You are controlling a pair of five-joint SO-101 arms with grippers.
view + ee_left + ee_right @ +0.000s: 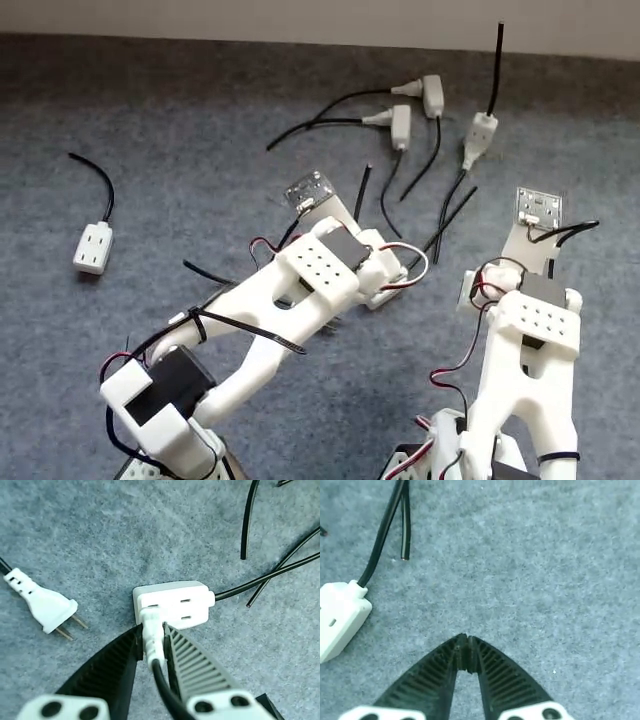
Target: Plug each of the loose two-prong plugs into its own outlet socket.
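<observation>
My left gripper [152, 630] is shut on a white two-prong plug [151, 637]. The plug's front end presses against the face of a white outlet socket [172, 602] lying on the grey carpet, and its prongs are hidden. A loose white plug [47, 607] with bare prongs lies on the carpet a short way to one side of that socket. My right gripper [467, 640] is shut on nothing, just above bare carpet. Another white outlet socket [335, 617] lies beside it, apart from the fingers. In the high view a lone outlet socket [92, 248] sits at the far left.
At the back of the carpet, three plug-and-socket pairs [415, 95] [392, 122] [477, 138] lie joined. Loose black cords [445, 220] trail between them and the arms. The left arm [320, 265] spans the middle; the right arm [535, 320] stands at the right.
</observation>
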